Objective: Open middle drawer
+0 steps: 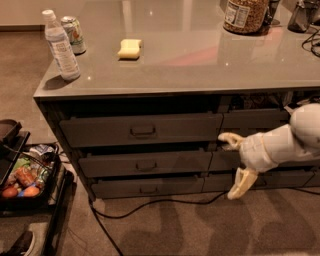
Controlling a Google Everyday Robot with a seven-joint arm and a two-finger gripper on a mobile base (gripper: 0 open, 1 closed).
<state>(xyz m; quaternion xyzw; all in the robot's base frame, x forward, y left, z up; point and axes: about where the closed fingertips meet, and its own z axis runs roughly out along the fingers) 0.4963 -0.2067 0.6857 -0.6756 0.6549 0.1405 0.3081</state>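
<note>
The middle drawer (145, 164) is a wide dark grey front with a small loop handle (146, 166) at its centre, set between a taller drawer (142, 130) above and a slimmer one (145, 187) below. It looks pushed in, level with its neighbours. My white gripper (233, 162) hangs at the drawer's right end, in front of the seam with the right-hand column, well right of the handle. It is open, with one finger (227, 140) high and the other (241, 184) low, and it holds nothing.
On the grey countertop (200, 55) stand a water bottle (60, 47), a can (74, 34), a yellow sponge (130, 48) and a jar (245, 15). A black cable (150, 202) runs along the floor under the drawers. A cart with snack packets (22, 177) stands at the left.
</note>
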